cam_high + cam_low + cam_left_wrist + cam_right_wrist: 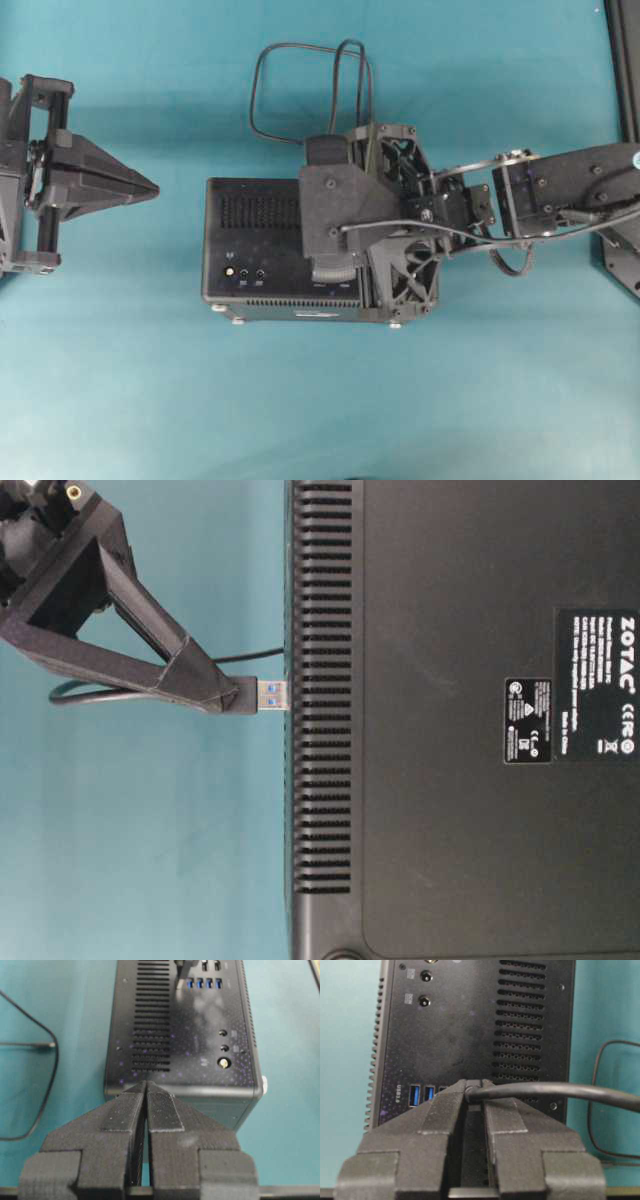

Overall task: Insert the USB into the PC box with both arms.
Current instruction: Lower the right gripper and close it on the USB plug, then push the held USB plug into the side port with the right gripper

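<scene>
The black PC box [255,245] lies mid-table with its port face up. My right gripper [330,262] hangs over it, shut on the USB plug [268,693]. The plug's blue-tongued metal end meets the port face; how deep it sits I cannot tell. In the right wrist view the gripper [472,1085] pinches the plug beside the blue ports [420,1095], and the cable [545,1091] runs off right. The USB cable [300,80] loops behind the box. My left gripper [150,190] is shut on nothing, left of the box and apart from it; its tips [146,1084] point at the box's end [190,1025].
Teal cloth covers the table. A black frame [625,60] stands at the far right edge. The box's small silver feet [238,320] face the near side, and its labelled underside [600,680] fills the table-level view. The cable loop [50,1060] lies right of the left gripper.
</scene>
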Robot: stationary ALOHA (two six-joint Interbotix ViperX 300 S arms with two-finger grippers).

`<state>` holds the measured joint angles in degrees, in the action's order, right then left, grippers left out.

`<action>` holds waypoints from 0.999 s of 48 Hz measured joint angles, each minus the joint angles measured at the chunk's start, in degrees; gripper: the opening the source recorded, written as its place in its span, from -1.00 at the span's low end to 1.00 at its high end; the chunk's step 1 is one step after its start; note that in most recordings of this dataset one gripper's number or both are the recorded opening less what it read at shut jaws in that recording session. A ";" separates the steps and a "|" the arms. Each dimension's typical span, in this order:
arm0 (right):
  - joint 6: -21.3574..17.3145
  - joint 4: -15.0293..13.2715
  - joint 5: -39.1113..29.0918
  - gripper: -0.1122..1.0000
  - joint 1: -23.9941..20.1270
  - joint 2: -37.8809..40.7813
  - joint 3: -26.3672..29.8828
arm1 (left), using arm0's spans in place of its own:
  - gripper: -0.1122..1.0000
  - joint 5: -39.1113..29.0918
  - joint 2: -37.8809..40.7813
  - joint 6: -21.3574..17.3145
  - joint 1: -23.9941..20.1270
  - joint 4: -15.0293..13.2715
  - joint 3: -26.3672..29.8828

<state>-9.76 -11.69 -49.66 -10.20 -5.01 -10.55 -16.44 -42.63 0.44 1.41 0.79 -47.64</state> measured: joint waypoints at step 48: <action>-3.96 0.26 -0.35 -0.63 -1.23 0.97 0.09 | -0.80 1.67 0.62 0.00 0.62 0.00 -1.05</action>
<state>-13.71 -11.43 -50.01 -11.43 -4.04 -10.46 -14.77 -42.01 0.44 2.02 0.79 -48.69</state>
